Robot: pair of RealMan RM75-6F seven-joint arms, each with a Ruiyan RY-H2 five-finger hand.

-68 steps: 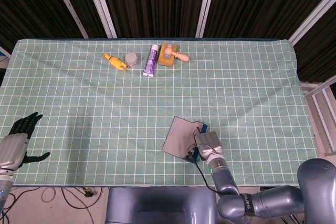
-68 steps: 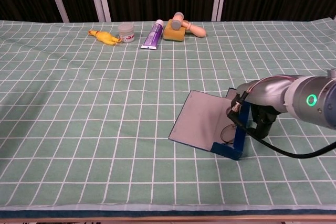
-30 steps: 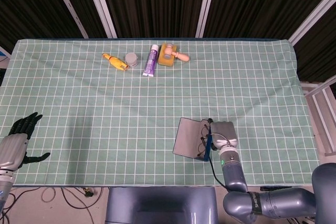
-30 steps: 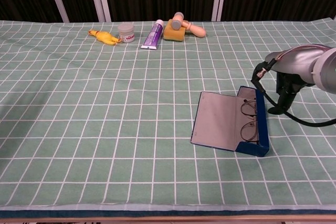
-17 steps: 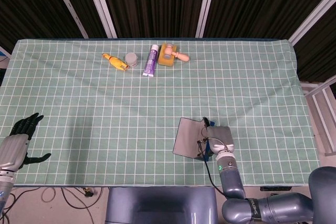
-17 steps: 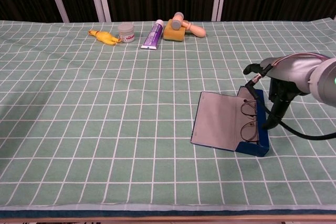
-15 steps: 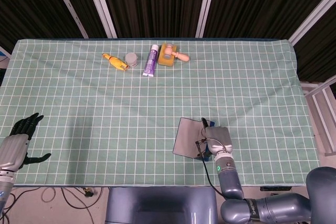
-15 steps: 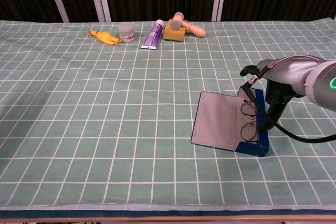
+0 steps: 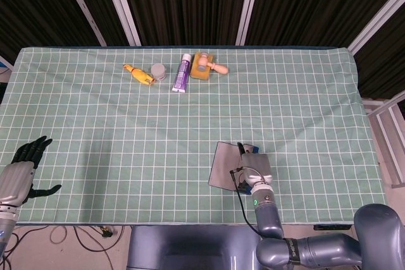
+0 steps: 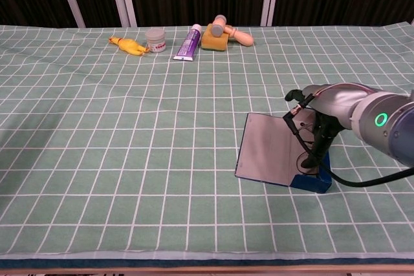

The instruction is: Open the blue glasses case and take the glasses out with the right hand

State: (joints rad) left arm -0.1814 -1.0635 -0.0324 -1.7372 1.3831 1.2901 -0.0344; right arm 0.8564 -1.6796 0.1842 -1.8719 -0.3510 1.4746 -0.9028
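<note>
The blue glasses case (image 10: 312,181) lies open near the table's front right, its grey lid (image 10: 268,147) folded flat to the left. In the head view the case lid (image 9: 223,172) shows beside my right hand (image 9: 254,170). That right hand (image 10: 318,123) hangs over the case's tray, dark fingers (image 10: 314,150) reaching down onto the glasses (image 10: 301,159), which stay in the tray and are mostly hidden. Its thumb and fingers stand apart, with no grip showing. My left hand (image 9: 22,170) hovers off the table's front left corner, fingers spread, holding nothing.
Along the far edge lie a yellow rubber chicken (image 10: 129,45), a small jar (image 10: 155,39), a purple tube (image 10: 189,42) and a wooden toy on a yellow block (image 10: 220,35). A green checked cloth (image 10: 129,159) covers the table.
The case stayed fully open and shifted right. My right hand lifted away to the right, then came back left and down over the glasses. The left hand stayed still.
</note>
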